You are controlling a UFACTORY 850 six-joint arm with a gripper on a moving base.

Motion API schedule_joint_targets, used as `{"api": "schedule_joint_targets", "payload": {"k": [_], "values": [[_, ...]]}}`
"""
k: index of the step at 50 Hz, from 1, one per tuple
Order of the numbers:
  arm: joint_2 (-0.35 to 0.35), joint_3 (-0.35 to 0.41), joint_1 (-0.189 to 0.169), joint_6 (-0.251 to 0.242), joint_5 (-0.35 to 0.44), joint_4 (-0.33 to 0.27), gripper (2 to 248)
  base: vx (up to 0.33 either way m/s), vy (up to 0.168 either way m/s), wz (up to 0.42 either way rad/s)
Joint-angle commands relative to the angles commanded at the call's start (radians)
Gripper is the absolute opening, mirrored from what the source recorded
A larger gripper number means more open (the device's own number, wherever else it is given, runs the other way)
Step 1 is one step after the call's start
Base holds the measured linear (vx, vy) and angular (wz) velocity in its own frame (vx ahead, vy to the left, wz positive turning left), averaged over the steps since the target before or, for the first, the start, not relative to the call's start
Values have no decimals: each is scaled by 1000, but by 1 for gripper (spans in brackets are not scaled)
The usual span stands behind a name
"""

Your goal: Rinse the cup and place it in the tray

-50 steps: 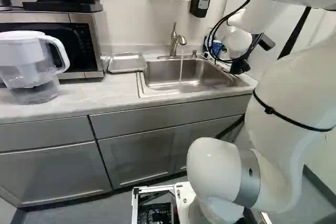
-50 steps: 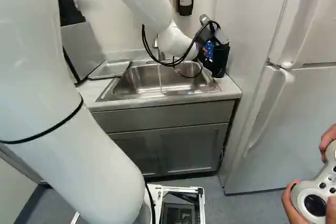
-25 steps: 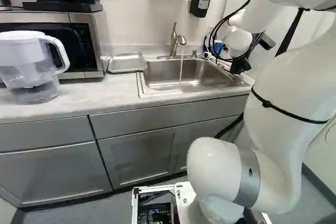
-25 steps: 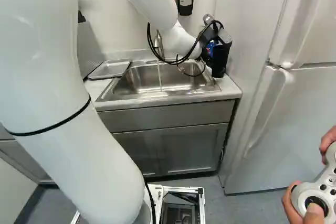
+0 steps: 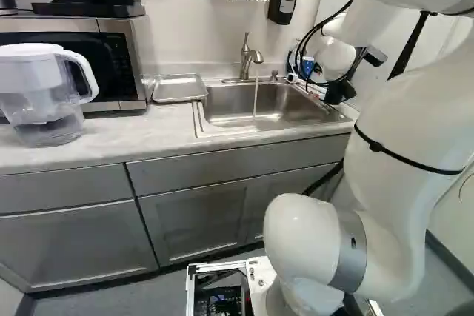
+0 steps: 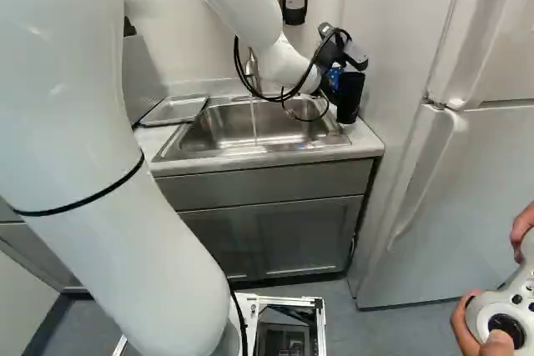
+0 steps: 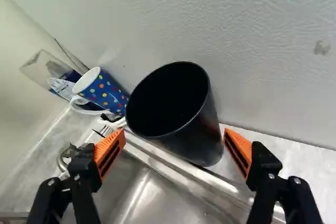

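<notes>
My gripper (image 6: 330, 54) hangs over the sink's far right corner in the right base view, just above and beside a black cup (image 6: 350, 99). Seen from the wrist, the gripper (image 7: 174, 134) stands open, orange pads wide apart. The black cup (image 7: 209, 137) stands upright just ahead, across the gap between the fingers, its mouth visible and empty, on the counter strip behind the sink rim. Neither pad clearly presses on it. Water runs from the faucet (image 5: 246, 57) into the sink (image 5: 201, 120). The metal tray (image 5: 179, 89) lies left of the sink.
Beside the black cup, a blue dotted mug (image 7: 105, 90) leans near a clear bag. A wall (image 7: 252, 51) rises close behind the cup. A water pitcher (image 5: 41, 94) and microwave (image 5: 111, 57) stand left of the tray. A fridge (image 6: 467, 172) is at the right.
The arm has swung a little to the right in the right base view, and the gripper has then tilted, uncovering more of the black cup. The base has stayed put.
</notes>
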Motion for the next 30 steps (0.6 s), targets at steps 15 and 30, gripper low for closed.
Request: {"api": "schedule_joint_targets", "payload": {"k": [15,30], "values": [[0,0,0,-158,0,0,247,0,0,0],[0,0,0,-315,0,0,247,0,0,0]]}}
